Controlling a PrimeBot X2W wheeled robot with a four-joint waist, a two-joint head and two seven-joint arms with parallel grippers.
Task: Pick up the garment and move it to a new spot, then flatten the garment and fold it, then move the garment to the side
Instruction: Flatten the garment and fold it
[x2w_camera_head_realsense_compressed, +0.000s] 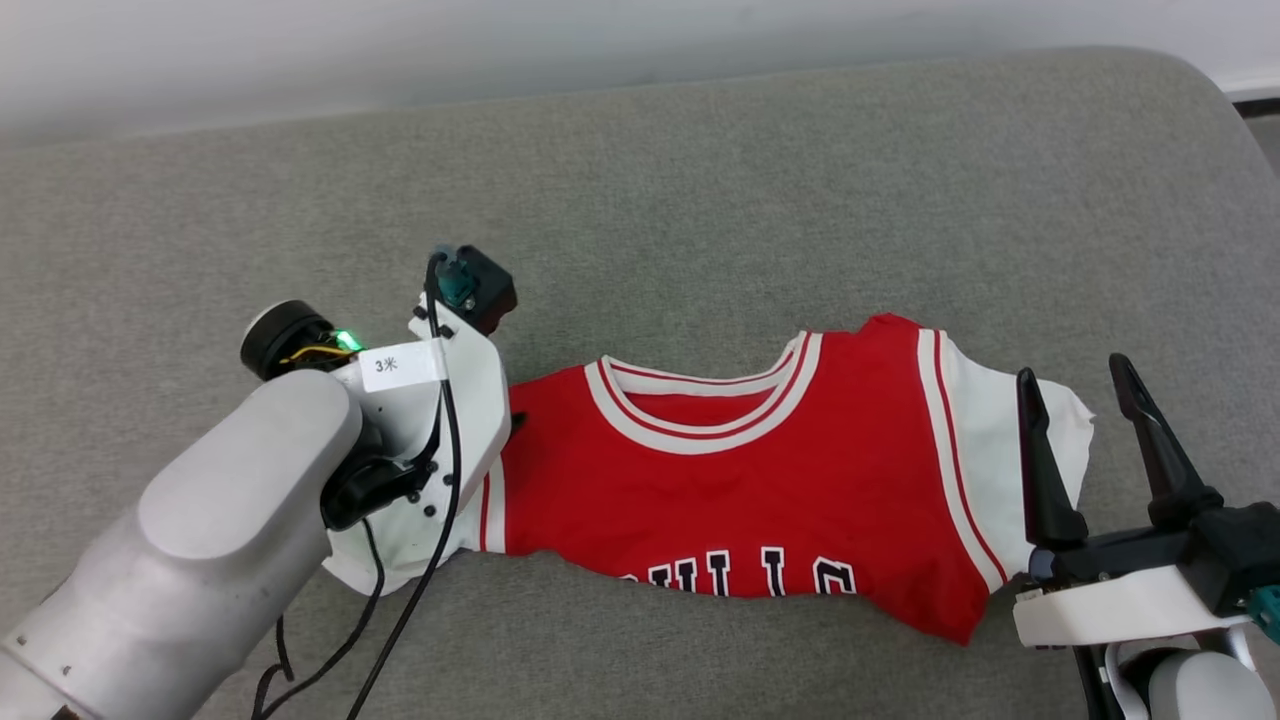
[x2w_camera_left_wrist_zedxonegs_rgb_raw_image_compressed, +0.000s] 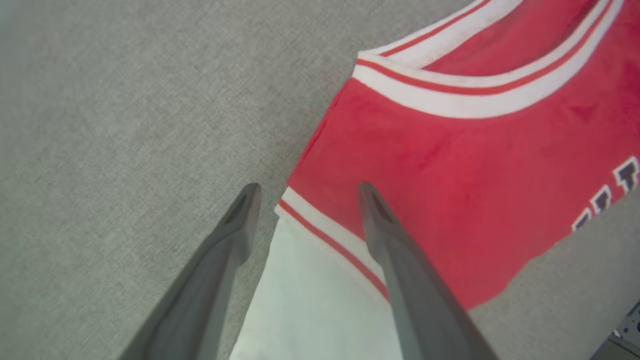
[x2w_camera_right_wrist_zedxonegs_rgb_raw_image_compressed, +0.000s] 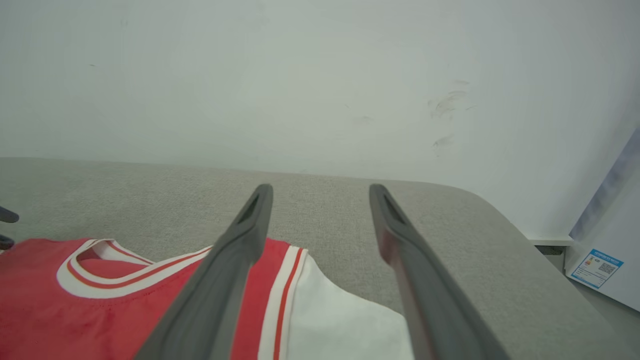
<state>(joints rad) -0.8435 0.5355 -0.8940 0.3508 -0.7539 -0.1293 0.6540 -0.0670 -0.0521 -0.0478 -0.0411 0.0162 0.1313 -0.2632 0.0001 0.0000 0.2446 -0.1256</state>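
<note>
The garment (x2w_camera_head_realsense_compressed: 750, 490), a red jersey with white sleeves and striped trim, lies on the grey padded surface (x2w_camera_head_realsense_compressed: 700, 200), collar toward the far side. Its lower part is folded under, so black letters show at its near edge. My left gripper (x2w_camera_left_wrist_zedxonegs_rgb_raw_image_compressed: 308, 189) hangs open just above the garment (x2w_camera_left_wrist_zedxonegs_rgb_raw_image_compressed: 450, 175), one finger over the red shoulder, the other over bare fabric beside the white sleeve (x2w_camera_left_wrist_zedxonegs_rgb_raw_image_compressed: 310, 300). In the head view my left wrist (x2w_camera_head_realsense_compressed: 440, 400) covers that sleeve. My right gripper (x2w_camera_head_realsense_compressed: 1072, 375) stands open at the other white sleeve (x2w_camera_head_realsense_compressed: 990, 440). My right gripper (x2w_camera_right_wrist_zedxonegs_rgb_raw_image_compressed: 321, 190) holds nothing.
A pale wall (x2w_camera_right_wrist_zedxonegs_rgb_raw_image_compressed: 300, 75) runs behind the padded surface. The surface's rounded right corner (x2w_camera_right_wrist_zedxonegs_rgb_raw_image_compressed: 500, 215) drops to the floor, where a white box with a blue label (x2w_camera_right_wrist_zedxonegs_rgb_raw_image_compressed: 597, 267) stands. A black cable (x2w_camera_head_realsense_compressed: 400, 620) hangs from my left arm.
</note>
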